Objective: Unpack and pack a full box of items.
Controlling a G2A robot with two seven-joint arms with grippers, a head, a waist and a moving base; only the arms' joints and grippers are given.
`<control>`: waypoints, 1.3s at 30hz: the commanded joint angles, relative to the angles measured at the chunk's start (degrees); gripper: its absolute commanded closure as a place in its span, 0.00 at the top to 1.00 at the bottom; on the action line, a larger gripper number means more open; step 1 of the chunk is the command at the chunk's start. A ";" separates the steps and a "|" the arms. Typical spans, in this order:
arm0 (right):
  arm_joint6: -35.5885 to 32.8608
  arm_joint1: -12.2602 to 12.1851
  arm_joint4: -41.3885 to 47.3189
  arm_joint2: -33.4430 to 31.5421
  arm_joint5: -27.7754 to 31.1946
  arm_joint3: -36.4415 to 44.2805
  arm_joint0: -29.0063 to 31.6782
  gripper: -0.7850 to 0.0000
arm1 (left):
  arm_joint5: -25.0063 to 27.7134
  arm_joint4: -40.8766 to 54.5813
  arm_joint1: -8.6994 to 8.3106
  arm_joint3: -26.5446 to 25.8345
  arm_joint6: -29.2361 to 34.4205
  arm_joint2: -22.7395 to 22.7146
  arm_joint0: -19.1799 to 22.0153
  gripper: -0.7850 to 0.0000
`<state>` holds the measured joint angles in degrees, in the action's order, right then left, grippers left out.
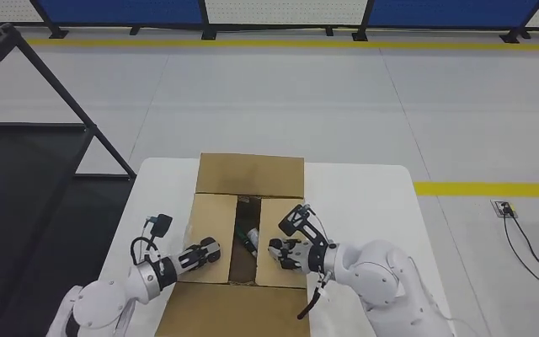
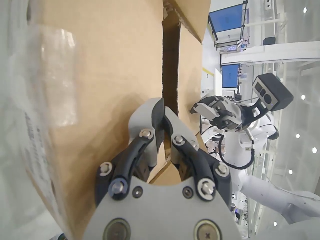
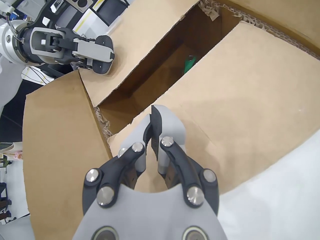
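A cardboard box [image 1: 251, 174] stands on the white table [image 1: 362, 194] with its far flap folded back and its near flap [image 1: 227, 312] lying outward. The two side flaps lie almost flat over the top, leaving a narrow gap [image 1: 245, 240] between them. A green item [image 3: 189, 62] and other packed things show down in that gap. My left gripper [image 1: 208, 252] [image 2: 163, 117] is shut and rests on the left flap [image 1: 212, 227] near the gap. My right gripper [image 1: 278, 250] [image 3: 153, 121] is shut too, lying on the right flap [image 1: 282, 223] by its inner edge.
A black metal frame [image 1: 59, 152] stands on the floor left of the table. Bare table surface lies to the right of the box. A strip of clear tape [image 2: 58, 76] clings to the box's side wall. Blue barriers [image 1: 286, 10] line the far floor.
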<state>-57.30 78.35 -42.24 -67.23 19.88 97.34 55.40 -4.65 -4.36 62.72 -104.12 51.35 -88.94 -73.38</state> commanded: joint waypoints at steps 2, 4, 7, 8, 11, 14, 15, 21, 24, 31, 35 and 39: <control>0.01 -0.21 -0.13 0.24 -0.11 0.29 0.04 0.00 | -0.25 -0.32 -0.11 0.23 -0.30 0.33 0.18 0.00; 0.15 -0.33 -0.06 0.40 -0.09 0.66 0.06 0.00 | -0.07 -0.07 -0.15 0.18 -0.92 0.27 0.19 0.00; 1.54 -0.52 0.24 0.14 -0.18 1.79 0.47 0.00 | 0.43 1.21 -0.22 -0.48 -2.07 -0.48 -0.19 0.00; 2.21 -0.60 0.45 -0.08 -0.25 2.30 0.75 0.00 | 0.73 1.79 -0.25 -0.88 -2.56 -0.90 -0.36 0.00; 4.24 -0.90 1.15 -1.36 -0.63 4.29 1.88 0.00 | 1.59 4.47 -0.33 -2.90 -3.95 -2.77 -1.23 0.00; 5.24 -1.28 2.12 -3.32 -1.53 6.16 2.91 0.00 | 2.49 8.28 -0.40 -5.37 -5.38 -5.46 -2.34 0.00; 5.20 -1.42 2.58 -4.00 -1.62 6.55 3.09 0.00 | 3.05 10.05 -0.40 -6.17 -5.83 -6.44 -2.74 0.00; 7.12 -2.20 3.34 -8.90 -4.09 4.94 2.57 1.00 | 5.89 22.27 -0.59 -9.67 -5.46 -14.75 -5.66 1.00; 7.88 -2.28 4.10 -9.01 -3.61 4.66 3.15 1.00 | 7.12 25.25 -0.86 -10.84 -3.70 -19.74 -7.92 1.00; 7.88 -2.28 4.10 -9.01 -3.61 4.66 3.15 1.00 | 8.99 27.26 -1.03 -11.67 -2.39 -24.34 -10.60 1.00; 7.88 -2.28 4.10 -9.01 -3.61 4.66 3.15 1.00 | 8.99 27.26 -1.03 -11.67 -2.39 -24.34 -10.60 1.00; 12.50 -2.05 7.94 -9.20 -3.24 0.45 2.27 1.00 | 8.70 27.65 -1.02 -11.93 -2.54 -23.70 -10.65 1.00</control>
<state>-48.04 76.21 -36.81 -76.33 16.26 100.49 58.44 4.28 23.00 61.70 -115.84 48.84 -113.13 -83.99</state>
